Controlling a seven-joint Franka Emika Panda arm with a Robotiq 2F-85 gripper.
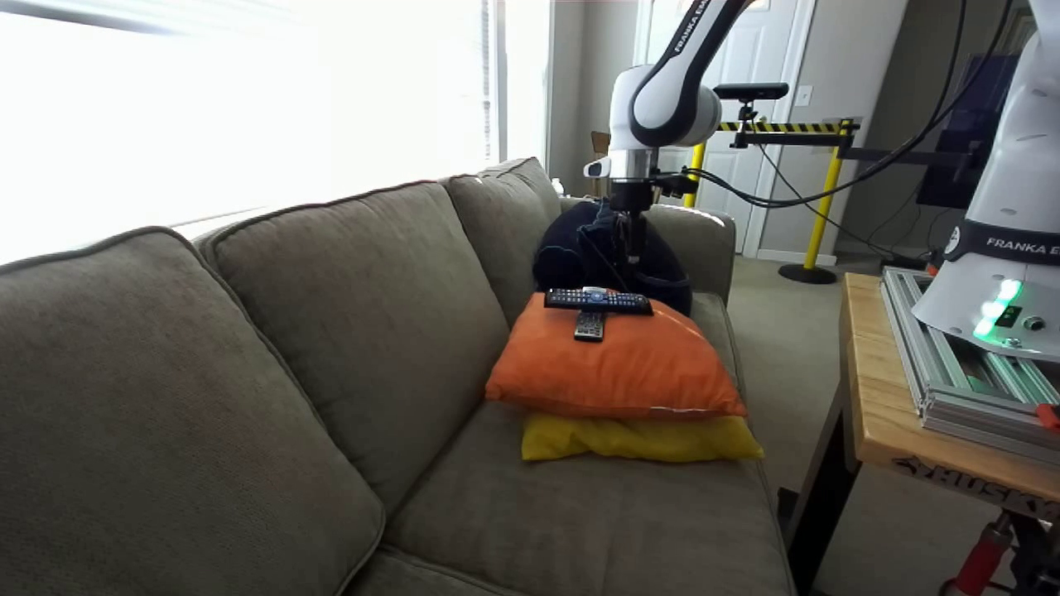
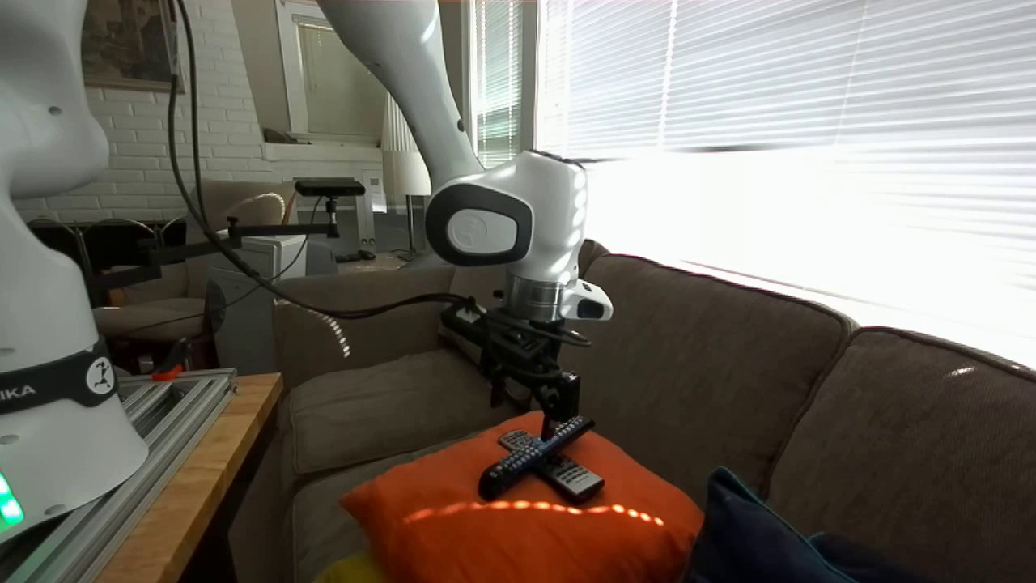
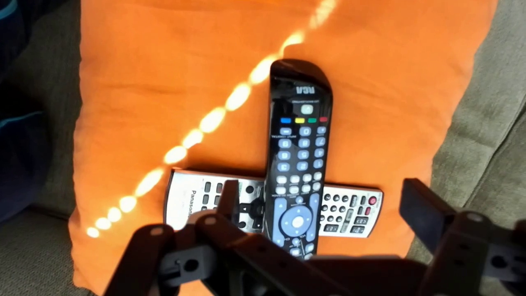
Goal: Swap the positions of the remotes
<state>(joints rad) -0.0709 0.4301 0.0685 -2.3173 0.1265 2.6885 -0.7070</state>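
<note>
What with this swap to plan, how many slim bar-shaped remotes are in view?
2: the black bar-shaped remote lies crosswise over the silver-grey bar-shaped remote on the orange fabric cushion. Others could be hidden.

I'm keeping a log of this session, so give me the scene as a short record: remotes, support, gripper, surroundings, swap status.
Top remote: black remote, lying crosswise over the other
Bottom remote: silver remote, both ends showing
Support: orange cushion, stacked on a yellow cushion on the couch
Gripper: open, jaws apart, black remote showing between them in the wrist view; contact unclear
Nearby: dark blue bundle, behind the orange cushion in an exterior view
Swap status: cannot tell from these pictures
</note>
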